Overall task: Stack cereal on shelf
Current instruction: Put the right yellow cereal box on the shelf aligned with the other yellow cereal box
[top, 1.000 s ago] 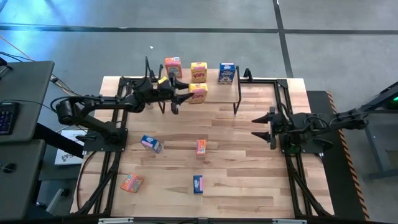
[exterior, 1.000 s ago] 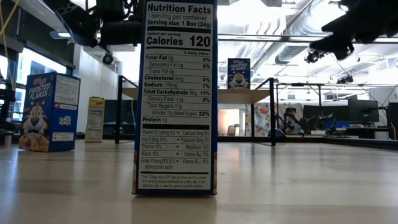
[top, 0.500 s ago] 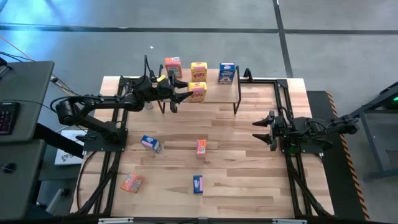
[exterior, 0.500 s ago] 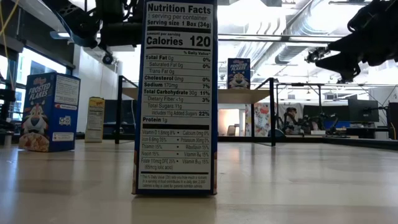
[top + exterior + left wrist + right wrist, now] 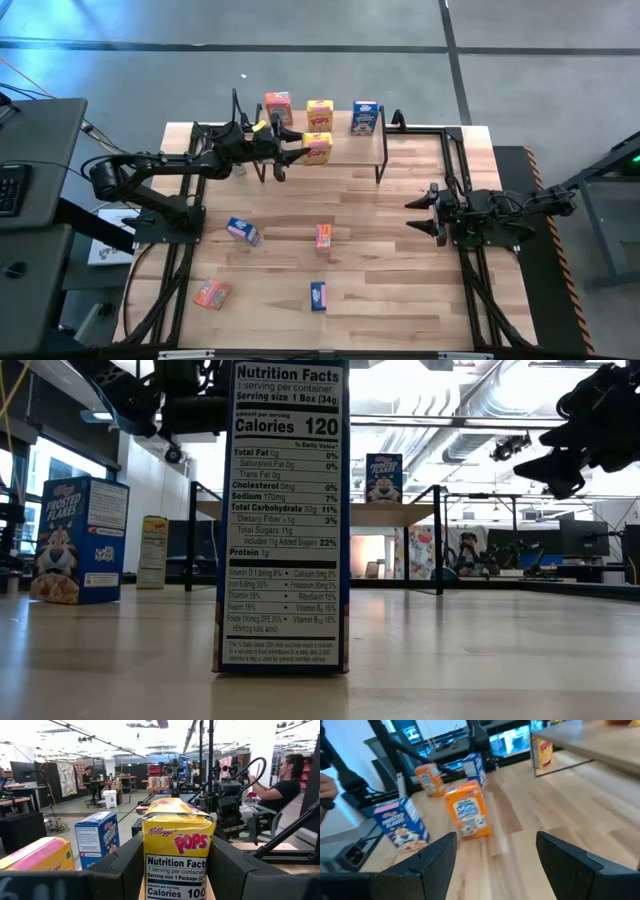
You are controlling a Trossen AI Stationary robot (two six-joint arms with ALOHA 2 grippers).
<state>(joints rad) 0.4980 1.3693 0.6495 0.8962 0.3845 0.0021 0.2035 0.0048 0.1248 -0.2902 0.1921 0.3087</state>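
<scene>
The shelf point(image 5: 350, 150) stands at the table's far middle. On it stand an orange-red box point(image 5: 279, 106), a yellow box point(image 5: 320, 113) and a blue box point(image 5: 364, 117). My left gripper point(image 5: 305, 147) is shut on another yellow cereal box point(image 5: 319, 148) over the shelf's front part, near its middle. My right gripper point(image 5: 418, 216) is open and empty above the table's right side. Two blue boxes point(image 5: 242, 231) point(image 5: 318, 296) and two orange-red boxes point(image 5: 323, 236) point(image 5: 211, 293) are on the table. One yellow box point(image 5: 543, 752) stands just left of the shelf. My left gripper pinches the yellow box's broad front and back between its two fingers point(image 5: 120, 870). The fingers come level from the table's left. The box is upright, its nutrition panel toward the wrist. Its bottom is out of view, so I cannot tell whether it rests on the shelf.
In the low view a blue box point(image 5: 282, 510) stands close to the camera and hides much of the table. Black arm frames run along both table sides point(image 5: 460, 170). People sit in the room beyond point(image 5: 285, 780). Bare wood lies between the shelf and my right gripper.
My right gripper has come a little toward the table's near edge and has sunk lower, still open.
</scene>
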